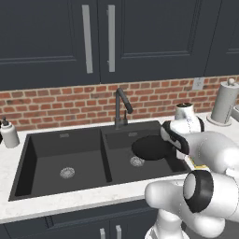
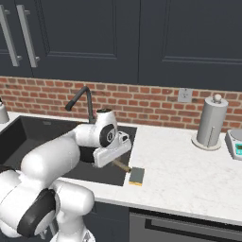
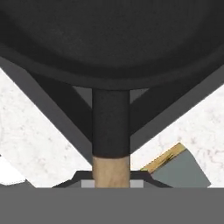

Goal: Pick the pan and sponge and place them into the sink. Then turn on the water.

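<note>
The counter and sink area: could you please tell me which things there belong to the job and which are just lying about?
Job: pan, sponge, sink, faucet.
Lying about: paper towel holder, soap dispenser, kitchen scale.

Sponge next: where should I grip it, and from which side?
Come from above the sponge: it lies flat on the counter beside the sink corner, grey face up. Pinch its two long yellow sides, probably clear of the pan handle nearby.
</note>
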